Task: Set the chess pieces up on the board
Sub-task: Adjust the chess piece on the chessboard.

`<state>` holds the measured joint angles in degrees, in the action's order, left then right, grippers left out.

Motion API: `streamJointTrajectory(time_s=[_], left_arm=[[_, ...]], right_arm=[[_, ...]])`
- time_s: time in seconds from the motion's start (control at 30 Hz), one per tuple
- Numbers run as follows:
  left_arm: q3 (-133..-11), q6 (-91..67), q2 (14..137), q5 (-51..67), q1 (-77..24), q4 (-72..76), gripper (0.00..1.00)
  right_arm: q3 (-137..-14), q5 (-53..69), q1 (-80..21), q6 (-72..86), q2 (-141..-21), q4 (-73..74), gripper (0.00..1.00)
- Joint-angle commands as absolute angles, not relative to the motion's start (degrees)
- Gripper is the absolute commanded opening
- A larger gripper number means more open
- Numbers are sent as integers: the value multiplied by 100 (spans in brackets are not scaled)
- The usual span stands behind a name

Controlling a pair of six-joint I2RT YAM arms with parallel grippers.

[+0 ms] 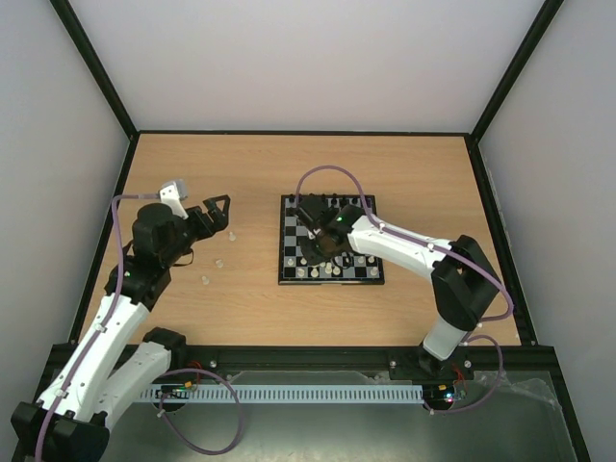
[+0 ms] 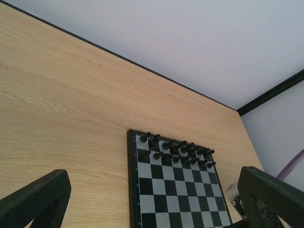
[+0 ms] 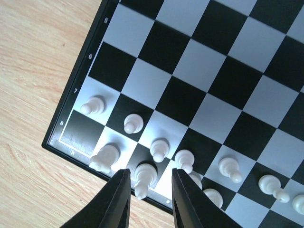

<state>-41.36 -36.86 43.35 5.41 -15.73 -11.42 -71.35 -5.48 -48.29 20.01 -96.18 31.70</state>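
The board [image 1: 283, 243] lies right of the table's middle, with black chessmen [image 1: 332, 203] on its far rows. White chess pieces [image 1: 310, 272] stand along its near rows. My right gripper [image 1: 323, 252] hovers over that near edge. In the right wrist view its black fingers [image 3: 117, 199] straddle a tall white piece [image 3: 144, 176] on the back row, close to the left finger, with a gap to the right one. A row of white pawns [image 3: 133, 123] and a white knight [image 3: 104, 158] stand around it. My left gripper [image 1: 218, 211] stands open over bare table to the left of the board.
Three loose white pieces [image 1: 219, 261] lie on the wood on the near side of the left gripper. In the left wrist view the board's rim [image 2: 129, 180] and its black chessmen [image 2: 175, 149] show between the wide fingers [image 2: 38, 199]. Black frame rails border the table.
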Motion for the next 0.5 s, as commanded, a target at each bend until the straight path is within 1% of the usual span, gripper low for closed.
streamJointTrajectory(time_s=[0.0, 0.47], left_arm=[[-4024, -3660, 4228, 598, -1545, -1028, 99], [-3967, -3667, 4245, 630, -1538, -967, 99]], right_arm=[[-7218, -587, -4952, 2087, -9724, 3618, 25], [-7155, -748, -5031, 2116, -10081, 3656, 24]])
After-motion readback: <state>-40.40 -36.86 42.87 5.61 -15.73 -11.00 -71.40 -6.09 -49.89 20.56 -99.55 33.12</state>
